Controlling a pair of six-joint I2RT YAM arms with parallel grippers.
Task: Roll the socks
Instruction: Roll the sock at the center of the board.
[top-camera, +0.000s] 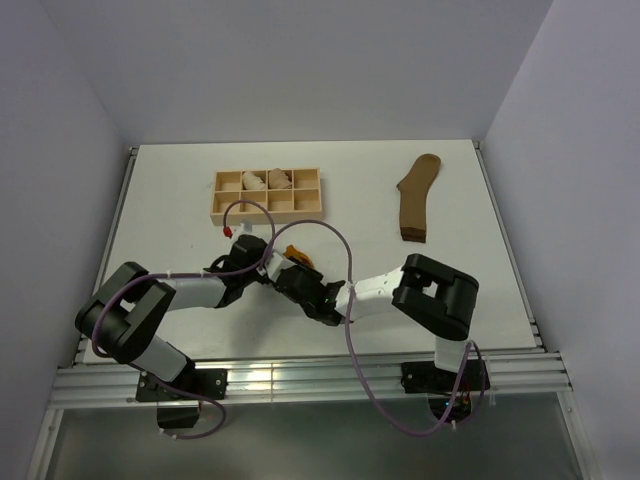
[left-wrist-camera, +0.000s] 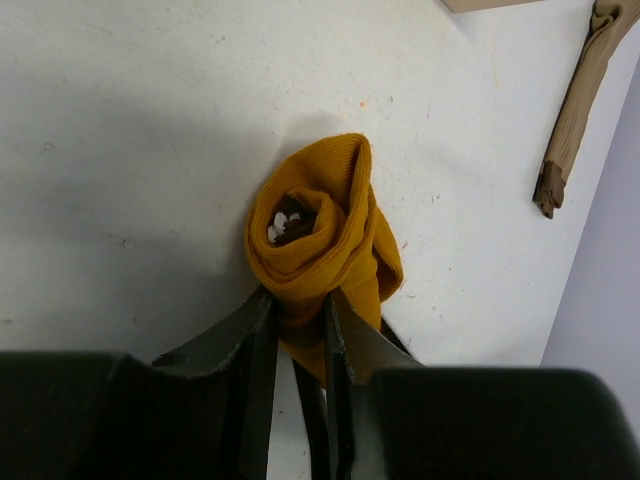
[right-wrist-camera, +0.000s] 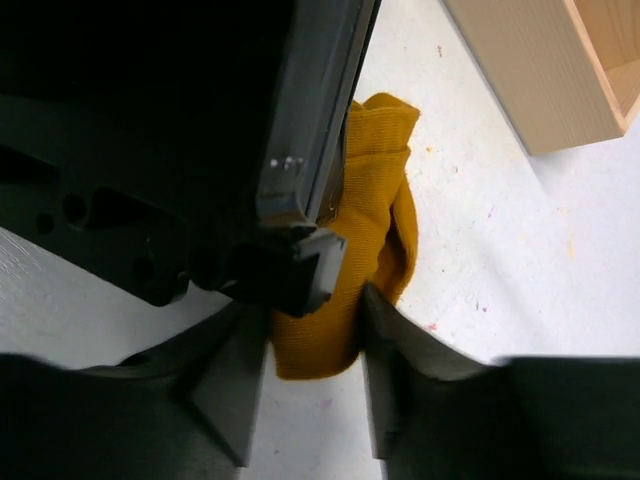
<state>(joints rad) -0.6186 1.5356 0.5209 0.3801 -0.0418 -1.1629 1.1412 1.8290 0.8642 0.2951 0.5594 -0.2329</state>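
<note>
Holding the coiled mustard sock (left-wrist-camera: 318, 235) near the tray (top-camera: 267, 214), with my left gripper (left-wrist-camera: 298, 335) clamped on its tail and right gripper still closing on it, I judge it light, soft and springy, best pinched across all layers, while the olive sock (top-camera: 415, 197) lies flat far right.

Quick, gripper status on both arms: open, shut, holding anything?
The left gripper is closed on the rolled mustard sock.
The right gripper is still closing on the same sock's other end.
</note>
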